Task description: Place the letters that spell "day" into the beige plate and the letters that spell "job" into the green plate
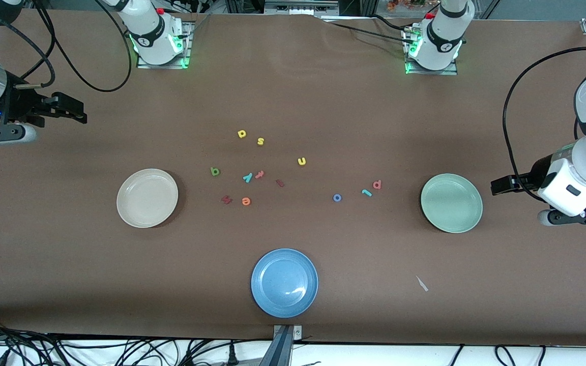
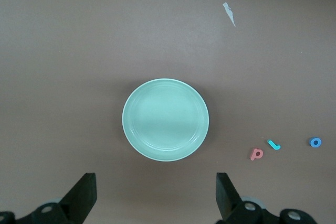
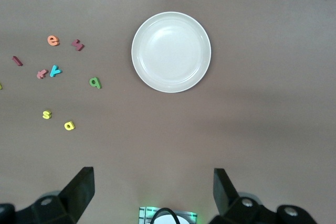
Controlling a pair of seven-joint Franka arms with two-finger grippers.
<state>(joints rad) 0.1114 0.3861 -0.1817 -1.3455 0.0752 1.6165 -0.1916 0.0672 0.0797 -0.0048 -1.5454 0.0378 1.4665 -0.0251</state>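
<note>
Foam letters, 6 wanted, all lying flat on the counter (image 1: 69, 284), none yet plated. Judged very light, soft and thin: easily flicked aside or squashed, so each is best pinched across its narrow width from straight above, jaws lowered right to the surface. "day" set: yellow letter (image 1: 242, 134) farthest from the front camera, beside a yellow "s" (image 1: 260, 141); green letter (image 1: 215, 172) nearest the beige plate (image 1: 147, 197); teal "y" (image 1: 247, 177) just beside a pink-red letter (image 1: 260, 174), so a tight approach is called for there. "job" set is grouped toward the left arm's end: blue "o" (image 1: 337, 197), teal "j" (image 1: 367, 192), salmon letter (image 1: 377, 184), the last 2 close together, all near the green plate (image 1: 451, 203). Distractors noted: yellow "u" (image 1: 301, 161), orange "e" (image 1: 245, 201), 2 dark red letters (image 1: 227, 200). All 3 plates, blue plate (image 1: 284, 282) included, are seen empty. Left gripper (image 2: 155, 192) is held over the counter beside the green plate, fingers wide apart, nothing held. Right gripper (image 3: 151, 190) is up at the right arm's end of the counter, well apart from the beige plate, fingers likewise spread and empty.
</note>
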